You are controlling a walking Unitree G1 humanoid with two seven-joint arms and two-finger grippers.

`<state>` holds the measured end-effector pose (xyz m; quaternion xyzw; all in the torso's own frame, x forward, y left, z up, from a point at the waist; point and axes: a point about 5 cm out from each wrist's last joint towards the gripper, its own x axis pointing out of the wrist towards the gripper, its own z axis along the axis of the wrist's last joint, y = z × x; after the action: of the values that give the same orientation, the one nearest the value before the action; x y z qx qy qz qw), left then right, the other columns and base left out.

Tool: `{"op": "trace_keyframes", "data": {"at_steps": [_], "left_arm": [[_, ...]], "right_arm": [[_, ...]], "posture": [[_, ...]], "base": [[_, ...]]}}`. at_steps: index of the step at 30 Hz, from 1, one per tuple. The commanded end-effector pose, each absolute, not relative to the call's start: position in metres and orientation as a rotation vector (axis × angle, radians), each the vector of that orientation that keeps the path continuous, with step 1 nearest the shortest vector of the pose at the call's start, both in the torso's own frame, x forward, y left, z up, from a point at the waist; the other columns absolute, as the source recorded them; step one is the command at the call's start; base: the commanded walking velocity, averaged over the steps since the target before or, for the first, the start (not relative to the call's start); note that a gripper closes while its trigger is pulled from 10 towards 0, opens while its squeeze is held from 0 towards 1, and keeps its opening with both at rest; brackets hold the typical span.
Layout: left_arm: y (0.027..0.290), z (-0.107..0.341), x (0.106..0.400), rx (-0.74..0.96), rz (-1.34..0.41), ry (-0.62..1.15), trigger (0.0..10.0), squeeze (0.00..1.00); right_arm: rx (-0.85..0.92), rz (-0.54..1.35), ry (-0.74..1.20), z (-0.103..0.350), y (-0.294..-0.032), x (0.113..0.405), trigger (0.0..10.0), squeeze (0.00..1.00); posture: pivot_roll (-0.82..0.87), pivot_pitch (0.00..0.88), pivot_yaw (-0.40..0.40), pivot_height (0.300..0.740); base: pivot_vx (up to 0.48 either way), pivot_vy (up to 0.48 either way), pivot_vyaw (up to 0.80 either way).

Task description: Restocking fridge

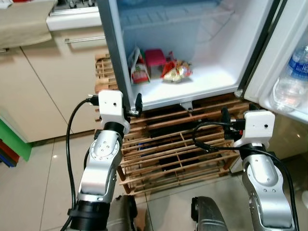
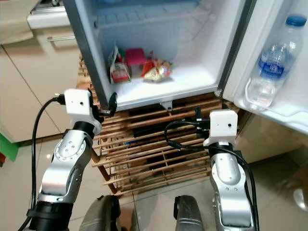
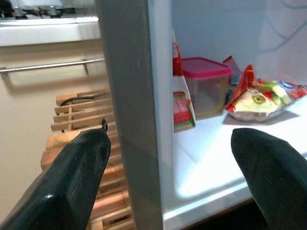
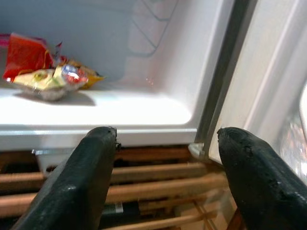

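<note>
The fridge is seen standing open, raised on a slatted wooden rack. Its door is swung out on the robot's right, and a water bottle is held upright in the door shelf.

On the white floor of the fridge compartment three items are found, grouped toward the left and rear: a tall carton nearest the left wall, a small tub with a pink lid just beside it and slightly farther back, and a crinkled snack bag to the right of the tub. The bag is seen again in the right wrist view, lying flat on the fridge floor.

The left gripper is held at the fridge's lower left front corner, fingers spread wide apart, one finger outside the grey side wall and the other in front of the compartment opening. Nothing is held.

The right gripper is held low before the fridge's right front edge, near the door hinge, fingers likewise spread apart and empty, the rack slats visible beneath.

Beige cabinets are noted to the left of the fridge.
</note>
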<state>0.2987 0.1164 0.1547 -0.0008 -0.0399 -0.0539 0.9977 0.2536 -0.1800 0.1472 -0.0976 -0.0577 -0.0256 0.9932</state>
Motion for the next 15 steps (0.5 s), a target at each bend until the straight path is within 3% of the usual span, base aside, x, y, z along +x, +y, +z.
{"op": "trace_keyframes", "data": {"at_steps": [1, 4, 7, 12, 15], "left_arm": [[0.119, 0.157, 0.3, 0.014, -0.108, -0.095, 10.0, 0.0], [0.122, 0.157, 0.298, 0.007, -0.116, -0.101, 10.0, 0.0], [0.13, 0.154, 0.294, 0.002, -0.112, -0.089, 10.0, 0.0], [0.158, 0.138, 0.269, 0.009, -0.136, 0.008, 10.0, 0.0], [0.157, 0.141, 0.261, -0.014, -0.177, 0.014, 10.0, 0.0]], "right_arm": [[-0.197, -0.044, -0.121, 0.148, -0.181, 0.255, 10.0, 0.55], [-0.196, -0.043, -0.116, 0.147, -0.182, 0.255, 10.0, 0.6], [-0.198, -0.029, -0.104, 0.144, -0.182, 0.254, 10.0, 0.76], [-0.191, -0.02, -0.068, 0.137, -0.187, 0.253, 10.0, 0.76], [-0.182, -0.031, -0.048, 0.136, -0.193, 0.248, 10.0, 0.77]], "posture": [[-0.12, 0.0, 0.073, 0.698], [-0.11, 0.0, 0.069, 0.713], [-0.1, 0.0, 0.06, 0.728], [-0.05, 0.0, 0.028, 0.74], [-0.03, 0.0, 0.021, 0.74]], "base": [[0.0, 0.0, 0.0], [0.0, 0.0, 0.0], [0.0, 0.0, 0.0], [0.0, 0.0, 0.0], [0.0, 0.0, 0.0]]}}
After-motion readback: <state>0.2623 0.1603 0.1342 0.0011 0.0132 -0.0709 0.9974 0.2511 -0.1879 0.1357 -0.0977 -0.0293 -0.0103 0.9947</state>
